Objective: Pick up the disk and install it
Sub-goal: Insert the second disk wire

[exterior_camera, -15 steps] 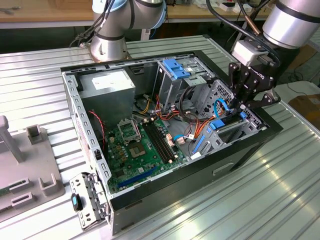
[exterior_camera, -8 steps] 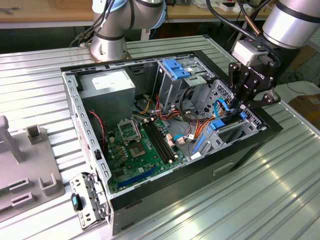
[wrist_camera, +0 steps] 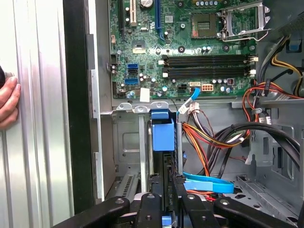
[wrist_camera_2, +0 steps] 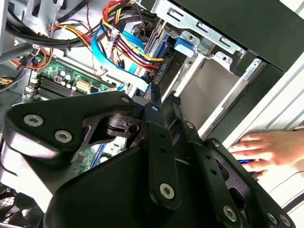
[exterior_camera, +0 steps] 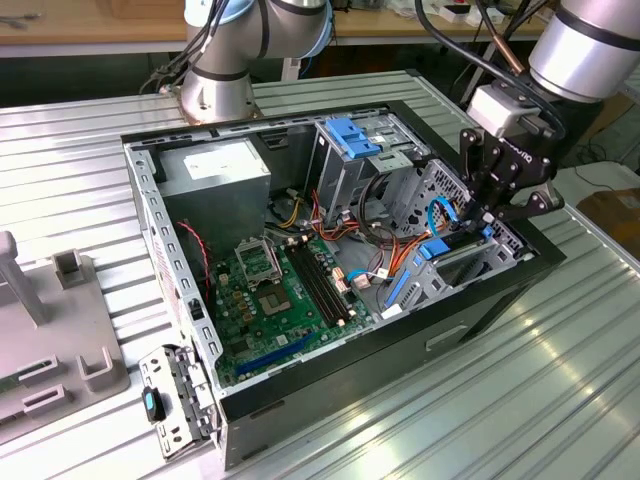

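A: Where is the disk (wrist_camera: 163, 135) sitting?

B: Standing on edge in the drive bay of the open computer case (exterior_camera: 330, 375) (blue carrier showing).

A: The gripper (exterior_camera: 487, 212)?

B: Hovering over that bay, fingers part open. A person's hand (wrist_camera_2: 266, 152) is resting beside the case.

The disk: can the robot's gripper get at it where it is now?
Probably yes. The gripper is already down at the blue-framed disk, which sits in the bay at the case's corner, with nothing between them.
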`<state>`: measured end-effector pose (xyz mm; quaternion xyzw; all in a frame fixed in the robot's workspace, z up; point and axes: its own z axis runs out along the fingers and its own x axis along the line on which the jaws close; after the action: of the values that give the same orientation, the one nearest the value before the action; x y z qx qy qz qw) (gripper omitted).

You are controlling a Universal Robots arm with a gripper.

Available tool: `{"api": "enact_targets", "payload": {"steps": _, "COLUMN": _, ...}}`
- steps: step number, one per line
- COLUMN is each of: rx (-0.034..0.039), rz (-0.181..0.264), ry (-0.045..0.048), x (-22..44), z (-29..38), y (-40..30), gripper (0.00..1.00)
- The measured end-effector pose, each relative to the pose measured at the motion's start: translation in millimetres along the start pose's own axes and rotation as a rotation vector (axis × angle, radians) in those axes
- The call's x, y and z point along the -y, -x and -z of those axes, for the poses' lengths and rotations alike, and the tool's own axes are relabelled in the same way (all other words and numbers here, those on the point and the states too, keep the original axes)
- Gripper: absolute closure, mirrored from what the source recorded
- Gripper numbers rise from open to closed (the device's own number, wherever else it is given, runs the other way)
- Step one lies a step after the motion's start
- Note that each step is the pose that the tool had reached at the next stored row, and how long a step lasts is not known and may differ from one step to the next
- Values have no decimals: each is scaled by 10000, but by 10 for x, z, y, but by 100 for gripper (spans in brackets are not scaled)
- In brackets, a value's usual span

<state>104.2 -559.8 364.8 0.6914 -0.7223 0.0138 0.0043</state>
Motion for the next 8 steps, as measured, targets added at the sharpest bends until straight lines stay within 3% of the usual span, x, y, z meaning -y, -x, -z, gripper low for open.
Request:
{"api": "enact_targets", "payload": {"steps": 2, "rx": 14, "rz": 0, "ry": 1, "x": 1, "z": -5, "y": 2, "gripper": 76}}
{"api": "enact_targets", "payload": {"steps": 4, "rx": 28, "rz": 2, "ry": 1, "x": 0, "z": -5, "y": 62, "gripper": 76}}
{"api": "enact_targets", "payload": {"steps": 8, "rx": 32, "rz": 0, "ry": 2, "x": 12, "z": -59, "y": 109, "gripper": 76}}
